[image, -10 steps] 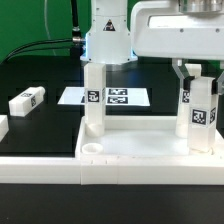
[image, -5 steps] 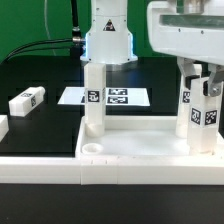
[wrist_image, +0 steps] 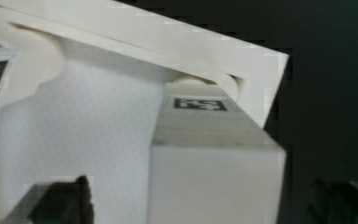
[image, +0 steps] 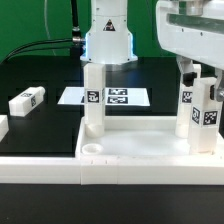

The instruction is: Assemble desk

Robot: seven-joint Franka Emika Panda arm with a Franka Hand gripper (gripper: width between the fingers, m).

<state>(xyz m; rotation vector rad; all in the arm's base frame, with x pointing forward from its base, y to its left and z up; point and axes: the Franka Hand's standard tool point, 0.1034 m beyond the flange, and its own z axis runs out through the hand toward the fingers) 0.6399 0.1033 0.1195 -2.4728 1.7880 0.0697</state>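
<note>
The desk's white tabletop slab (image: pixel 130 150) lies flat at the front of the exterior view. One square post leg (image: pixel 93 100) stands upright at its left corner, and two posts (image: pixel 185 110) (image: pixel 209 118) stand close together at its right. My gripper (image: pixel 198 80) comes down from above over the tops of the right pair. In the wrist view a tagged post (wrist_image: pixel 208 165) runs between my dark fingers (wrist_image: pixel 62 202), with a gap showing beside it. The jaws stand open around it. Another leg (image: pixel 27 100) lies loose on the black table at the left.
The marker board (image: pixel 115 97) lies flat behind the slab, in front of the robot's white base (image: pixel 108 40). A white border bar (image: pixel 110 178) runs along the front edge, and a second white piece (image: pixel 3 128) sits at the exterior view's far left.
My jaws have spread apart off the right post. The hand has stayed over the same spot, and the nearer right post's tag now faces more sideways.
</note>
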